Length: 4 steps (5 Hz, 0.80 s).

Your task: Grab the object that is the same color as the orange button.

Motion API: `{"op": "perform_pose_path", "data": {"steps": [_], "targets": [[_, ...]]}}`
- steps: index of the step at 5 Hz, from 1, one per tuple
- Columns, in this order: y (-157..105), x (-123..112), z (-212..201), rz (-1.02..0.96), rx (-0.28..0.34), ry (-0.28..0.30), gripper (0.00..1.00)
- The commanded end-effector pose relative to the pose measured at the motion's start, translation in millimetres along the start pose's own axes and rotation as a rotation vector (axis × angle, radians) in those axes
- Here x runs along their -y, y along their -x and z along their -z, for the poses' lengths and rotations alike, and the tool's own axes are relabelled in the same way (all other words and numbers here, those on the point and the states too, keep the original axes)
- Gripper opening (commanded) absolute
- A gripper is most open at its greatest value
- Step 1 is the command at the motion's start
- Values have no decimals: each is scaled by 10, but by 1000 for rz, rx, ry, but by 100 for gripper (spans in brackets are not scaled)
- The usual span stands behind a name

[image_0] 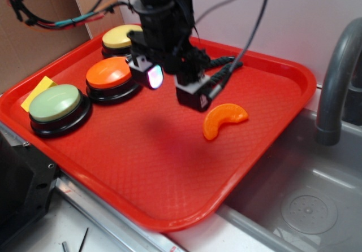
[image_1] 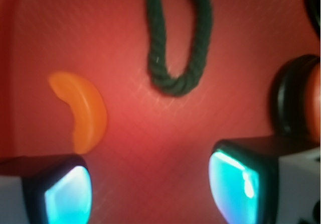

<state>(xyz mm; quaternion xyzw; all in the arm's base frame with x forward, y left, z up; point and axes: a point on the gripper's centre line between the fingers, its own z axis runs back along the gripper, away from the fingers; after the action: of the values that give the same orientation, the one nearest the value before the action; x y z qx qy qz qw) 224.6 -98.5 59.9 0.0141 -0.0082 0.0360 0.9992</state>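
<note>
A red tray (image_0: 141, 167) with a fine waffle texture carries everything, beside a grey sink (image_0: 305, 201) at the right. On its left side sit three domed push buttons on black bases: a pale green one (image_0: 55, 103) nearest the front, the orange button (image_0: 110, 73) in the middle, and a yellow one (image_0: 121, 36) at the back. The tool (image_0: 172, 85) hangs above the tray's middle with its two pads spread wide and nothing between them, and a dark green rope loop (image_1: 175, 38) lies behind it. The object (image_0: 224, 119), a small glossy orange crescent matching the orange button, lies flat on the tray just to the side of the tool, outside the gap between the pads (the wrist view shows one tip close to one pad). It looks light, rigid and slick, so it may skate on the tray; pinching across its narrow width at the thick middle seems safest.
</note>
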Motion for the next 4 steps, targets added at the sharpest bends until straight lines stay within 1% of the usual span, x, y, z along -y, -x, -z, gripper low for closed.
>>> {"op": "perform_pose_path", "data": {"steps": [1, 2, 3, 4], "targets": [[-277, 224, 188, 97, 76, 97, 100], [-345, 282, 185, 117, 101, 130, 100], [-371, 291, 226, 139, 87, 118, 100], [-413, 304, 309, 171, 66, 86, 100]]}}
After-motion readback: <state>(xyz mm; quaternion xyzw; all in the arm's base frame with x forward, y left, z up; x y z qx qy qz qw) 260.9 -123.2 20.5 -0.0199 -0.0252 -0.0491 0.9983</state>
